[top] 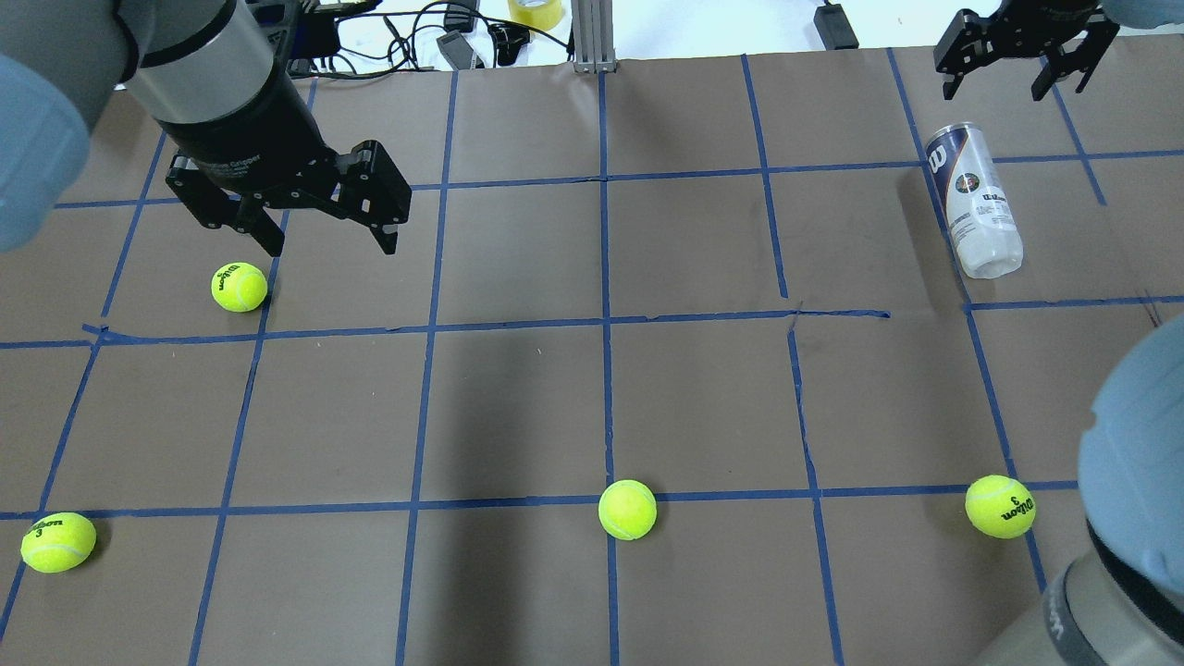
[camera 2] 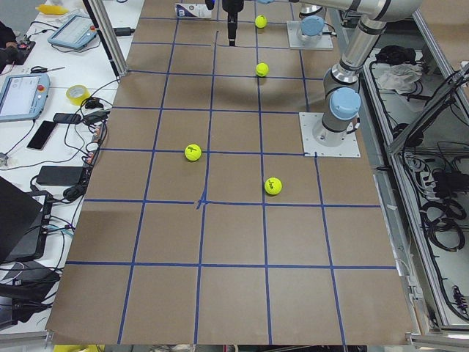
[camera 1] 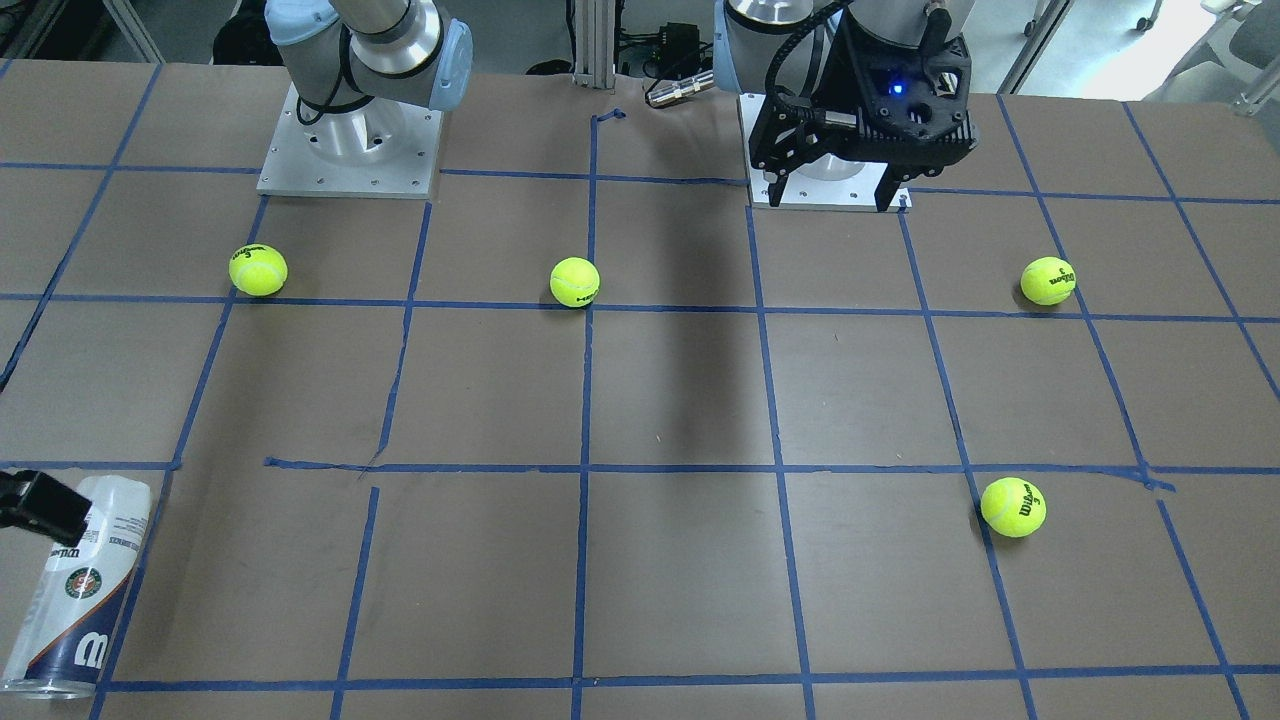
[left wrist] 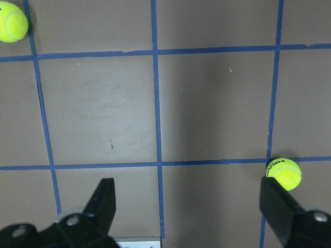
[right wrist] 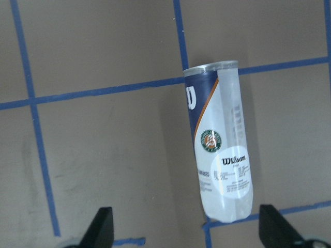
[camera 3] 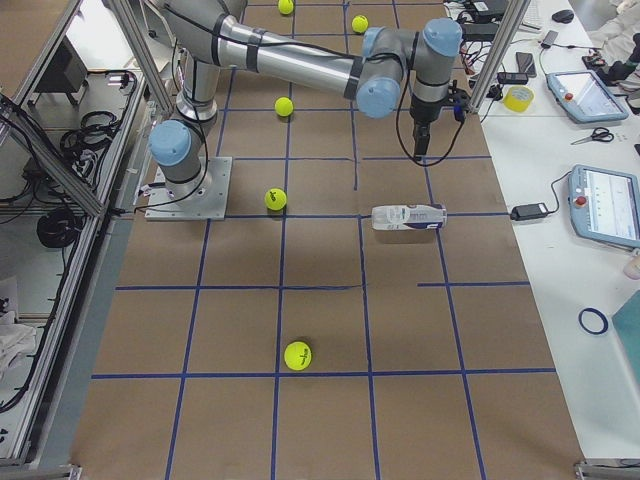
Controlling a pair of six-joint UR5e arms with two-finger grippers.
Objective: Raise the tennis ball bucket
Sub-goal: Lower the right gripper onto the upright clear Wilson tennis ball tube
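Left hand (top: 331, 242) first: it hangs released above the brown paper-covered table (top: 518, 398), fingers spread wide and holding nothing. It sits close to its own arm's base. One round yellow-green felt tennis ball (left wrist: 283, 173) lies on the table just ahead of one fingertip, below it and untouched. A second tennis ball (left wrist: 10, 20) lies farther ahead, off toward the other finger. I judge this hand is simply parked out of the way, since nothing the task needs lies under it.

Further right, the right hand (right wrist: 186, 232) is also released and empty, its fingers wide apart. It hovers well clear above the clear plastic cylindrical tennis ball bucket (right wrist: 220, 150), the one with the white and navy label. The bucket lies on its side on the table, below the hand and a little ahead of it, nearer one finger than the other. Its length runs at right angles to the line between the fingers, with the clear end toward the hand and the navy end pointing away.

That alignment looks deliberate — a finger could drop on either side of the round wall and pinch across the width, which suits a bucket lying flat. No contact shows, so the lift has not begun. Because the bucket sits off centre, the hand probably needs a sideways shift before descending. Otherwise the smooth curved plastic might roll away or slip out as the fingers close.
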